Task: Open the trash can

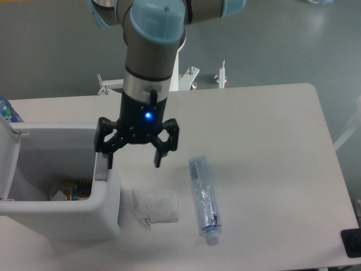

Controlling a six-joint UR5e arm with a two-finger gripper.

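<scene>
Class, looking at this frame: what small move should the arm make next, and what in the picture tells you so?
Probably lift the open gripper straight up, clear of the trash can. Its lid already stands open at the left, showing litter inside, and one finger hangs at the bin's right rim.
</scene>
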